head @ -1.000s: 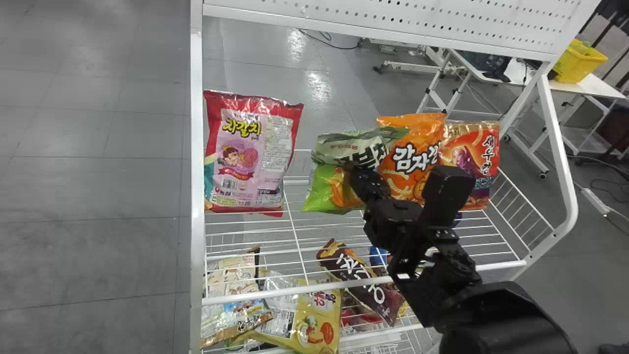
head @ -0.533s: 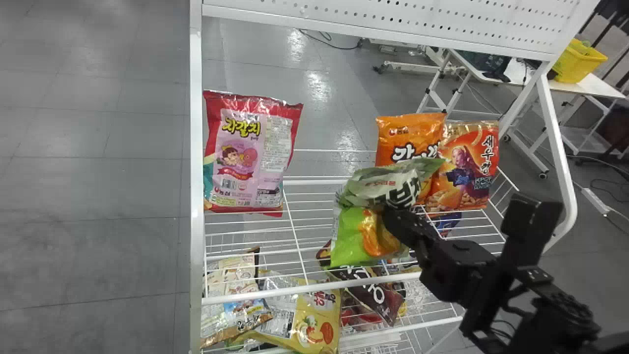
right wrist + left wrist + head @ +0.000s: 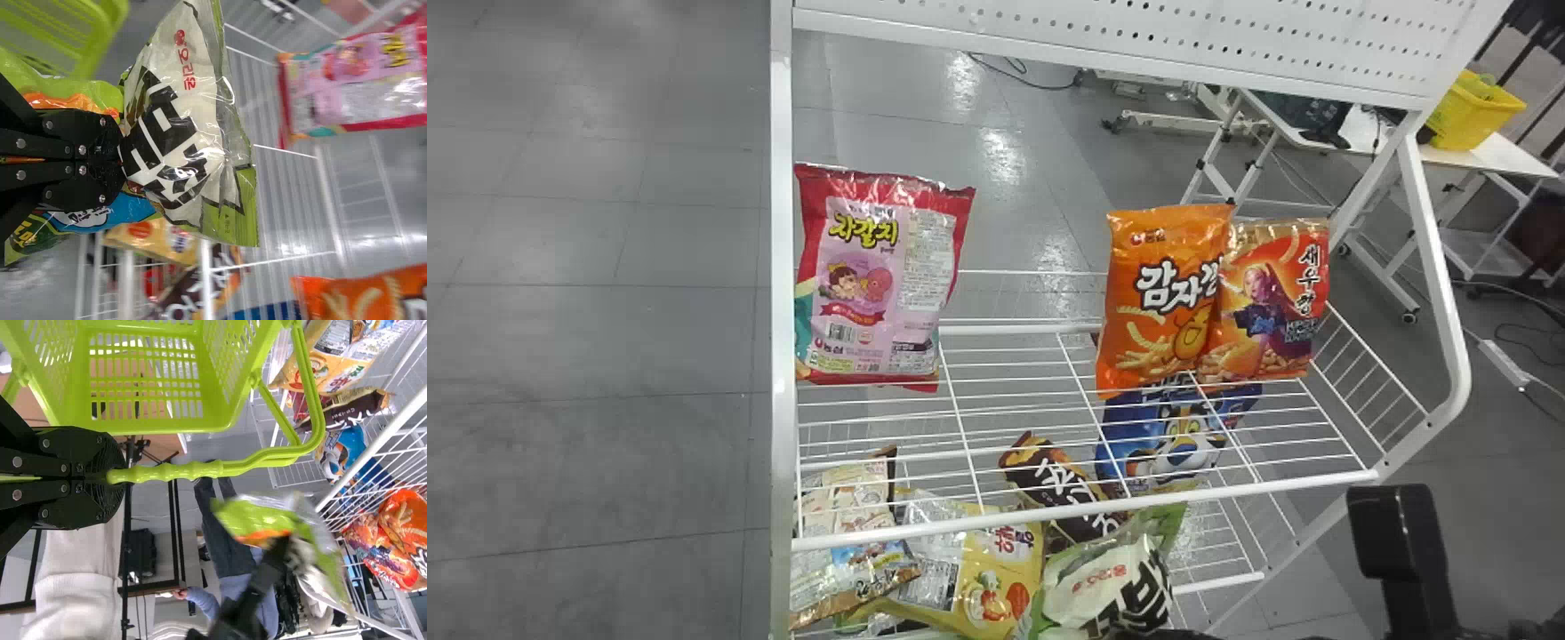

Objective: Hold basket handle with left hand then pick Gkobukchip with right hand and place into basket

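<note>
The Gkobukchip bag (image 3: 1098,591) has moved down toward the robot, past the upper wire shelf's (image 3: 1272,490) front edge in the head view.
The lime-green basket (image 3: 160,425) has its handle (image 3: 200,470) clamped in the left gripper (image 3: 112,477); apart from it, the right gripper's (image 3: 1183,635) jaws are closed on the Gkobukchip bag.

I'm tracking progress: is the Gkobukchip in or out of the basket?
Out: the right gripper holds the Gkobukchip apart from the basket.

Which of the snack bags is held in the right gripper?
The green and white plastic bag with big black lettering: it alone is clamped in the black right gripper.
</note>
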